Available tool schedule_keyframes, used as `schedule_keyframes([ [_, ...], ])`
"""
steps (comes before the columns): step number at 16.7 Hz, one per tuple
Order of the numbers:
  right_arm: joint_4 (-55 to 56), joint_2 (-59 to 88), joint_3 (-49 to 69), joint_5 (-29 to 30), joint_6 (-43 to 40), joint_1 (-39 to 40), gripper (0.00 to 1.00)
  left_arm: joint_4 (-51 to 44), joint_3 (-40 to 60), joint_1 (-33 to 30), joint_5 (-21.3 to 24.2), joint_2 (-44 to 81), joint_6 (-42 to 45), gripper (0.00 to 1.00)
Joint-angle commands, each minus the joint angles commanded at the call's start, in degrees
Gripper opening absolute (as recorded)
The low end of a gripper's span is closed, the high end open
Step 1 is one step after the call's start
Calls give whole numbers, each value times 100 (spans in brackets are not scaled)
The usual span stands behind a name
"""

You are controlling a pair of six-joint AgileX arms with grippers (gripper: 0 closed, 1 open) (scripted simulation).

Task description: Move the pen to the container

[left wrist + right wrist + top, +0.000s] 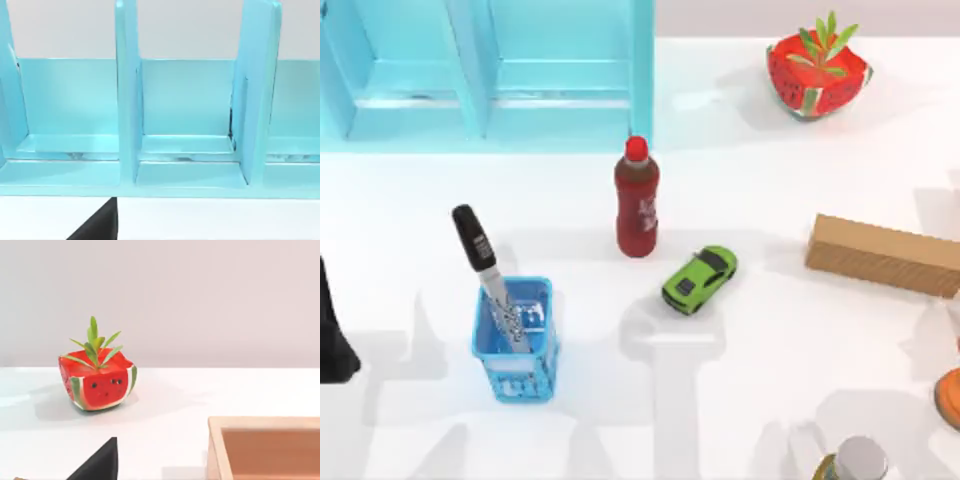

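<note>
**Pen stands in the blue basket, box waits far right: nothing moved yet**

At the near edge of the white desk (pixel 740 400), a metal-topped object (pixel 860 458) and an orange item (pixel 950 397) sit at the right. The left arm (pixel 332 340) shows as a dark shape at the left edge. I cannot tell from any view whether either claw is apart or together.

A little farther back, left of centre, the pen (pixel 488 272) stands tilted in a light-blue basket (pixel 520 345), black cap uppermost and leaning away from the viewer. Right of it sits a green toy car (pixel 700 279), and just behind that an upright red bottle (pixel 637 200).

At the right edge lies the container (pixel 880 255), a long tan box, well apart from the pen. The right wrist view shows its open interior, seemingly empty.

Farthest back are a turquoise rack (pixel 490 70) on the left and a watermelon planter (pixel 817 72) on the right.

Judging by this, the pen remains ungrasped; lifting, carrying and placing are all still to do.
</note>
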Motion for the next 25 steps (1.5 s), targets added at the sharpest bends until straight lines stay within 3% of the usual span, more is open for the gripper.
schedule_keyframes([
  [4, 33, 191, 133, -42, -5, 175, 100, 0, 0, 0, 0, 0, 0, 100],
  [8, 239, 1283, 872, -152, 75, 1119, 100, 0, 0, 0, 0, 0, 0, 100],
  [18, 1078, 7218, 3842, -46, 1006, 4477, 100, 0, 0, 0, 0, 0, 0, 100],
  [25, 1427, 9719, 5089, 199, 1481, 5635, 100, 0, 0, 0, 0, 0, 0, 100],
])
